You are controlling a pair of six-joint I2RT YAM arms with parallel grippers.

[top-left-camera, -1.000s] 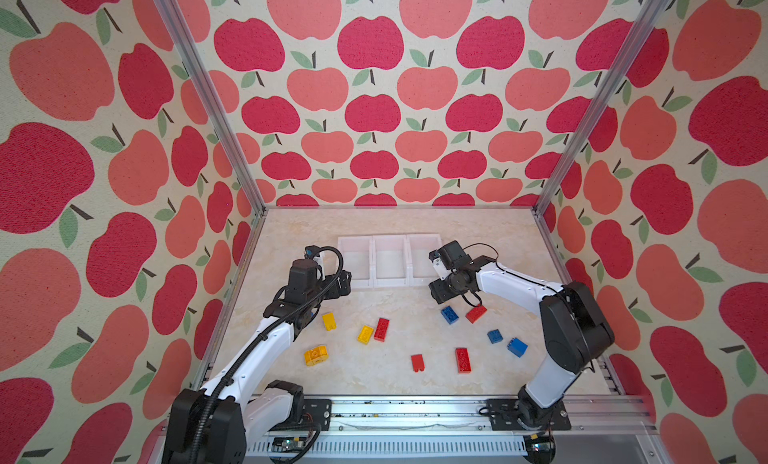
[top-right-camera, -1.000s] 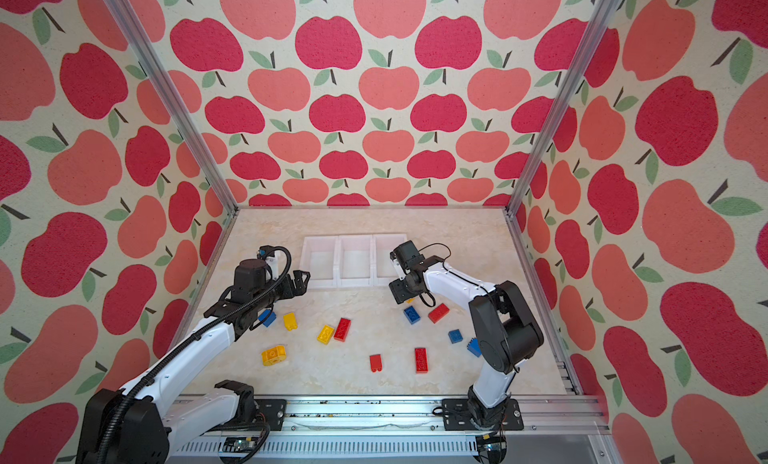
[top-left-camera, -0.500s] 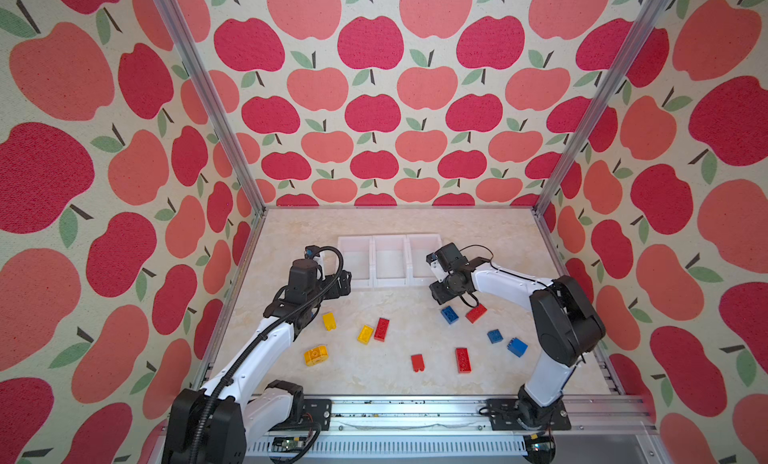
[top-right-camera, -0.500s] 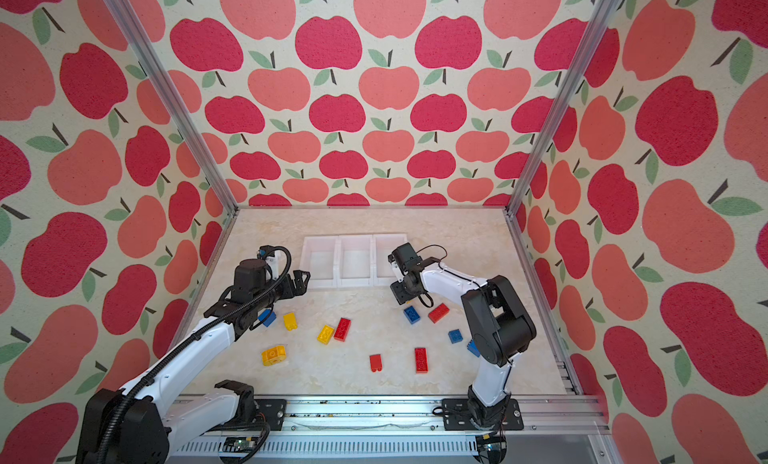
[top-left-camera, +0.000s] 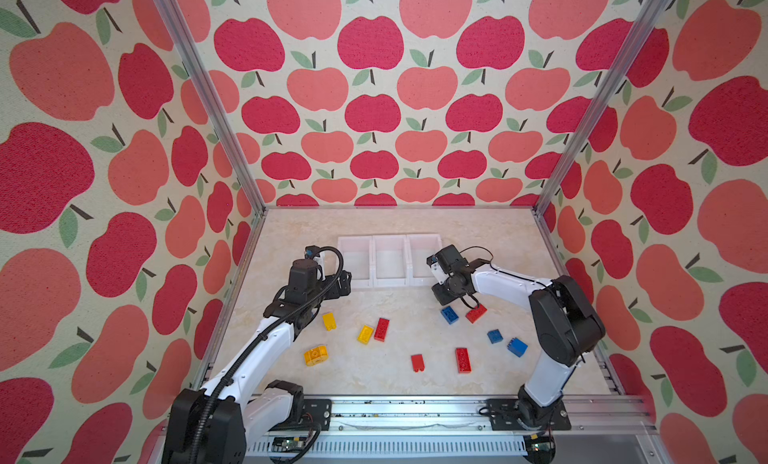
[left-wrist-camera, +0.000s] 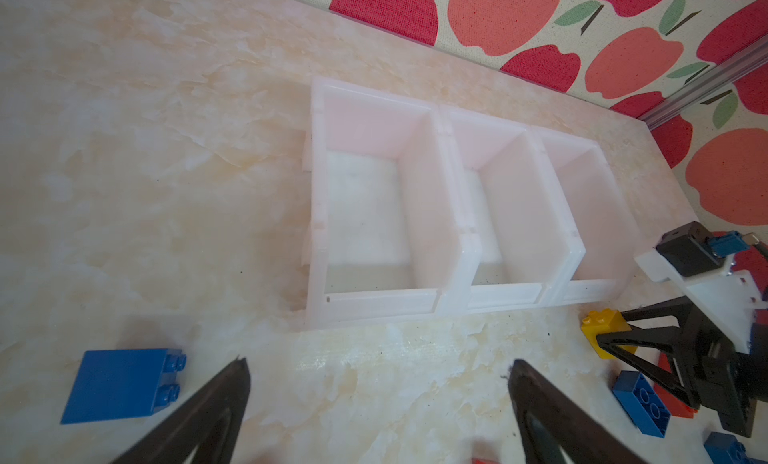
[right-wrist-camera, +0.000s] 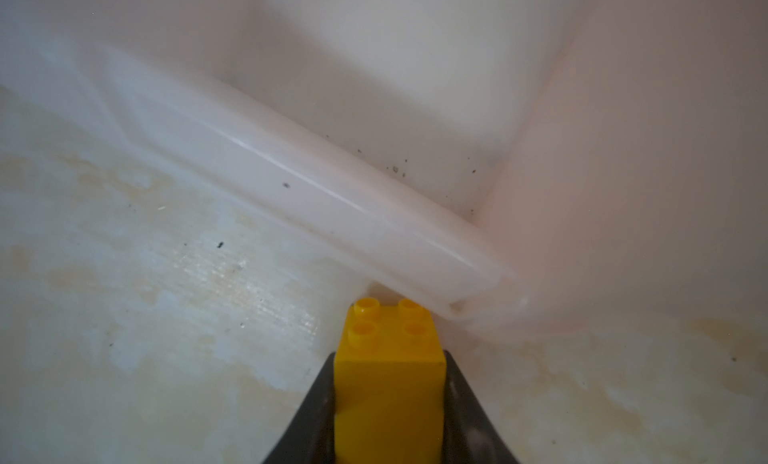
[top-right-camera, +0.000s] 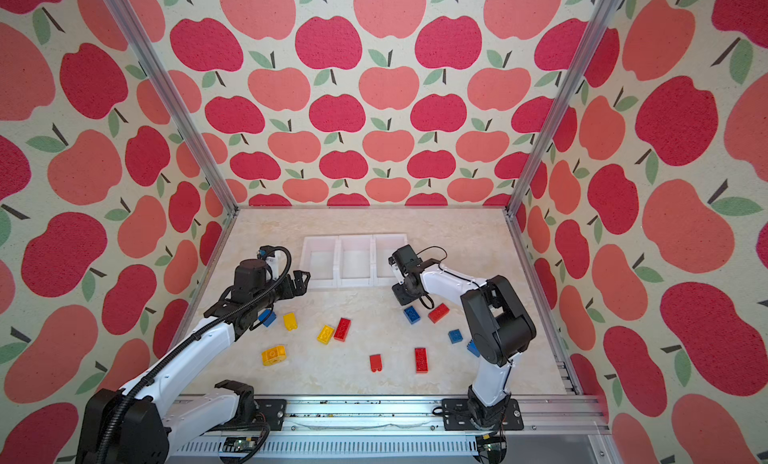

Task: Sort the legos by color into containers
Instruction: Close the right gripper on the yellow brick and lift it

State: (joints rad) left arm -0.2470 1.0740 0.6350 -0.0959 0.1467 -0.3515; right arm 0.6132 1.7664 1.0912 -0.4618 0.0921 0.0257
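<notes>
Closing hand: the right gripper (right-wrist-camera: 390, 356) has drawn its jaws in from the wider set of a second ago. Its dark fingers now press both flanks of a small yellow square studded plastic brick (right-wrist-camera: 388, 383), studs pointing away from the wrist.
Descent: the same hand has sunk a little toward the cream marbled tabletop (top-left-camera: 395, 304), with no sideways travel noted.
Brick location: clamped between the fingers, low over the tabletop; whether it still rests on it cannot be told. Straight ahead of the fingertips stands the near outer corner of the row of three white translucent plastic open-top bins (left-wrist-camera: 455, 275). The stud end sits close against that corner; contact cannot be determined.
Bins: all three show empty in the left wrist view.
Idle hand: the left gripper (left-wrist-camera: 378, 366) is unchanged, jaws spread wide and holding nothing. A blue square brick (left-wrist-camera: 124, 385) lies on its side just outside one finger, and the bins are ahead of its tips.
Behind the right fingers: a blue oblong brick (top-left-camera: 449, 315) and a red oblong brick (top-left-camera: 476, 313) lie loose.
Finding: first pick judged secured; nothing is sorted yet.
Risk: a lift is needed, and the brick may catch the bin corner.
</notes>
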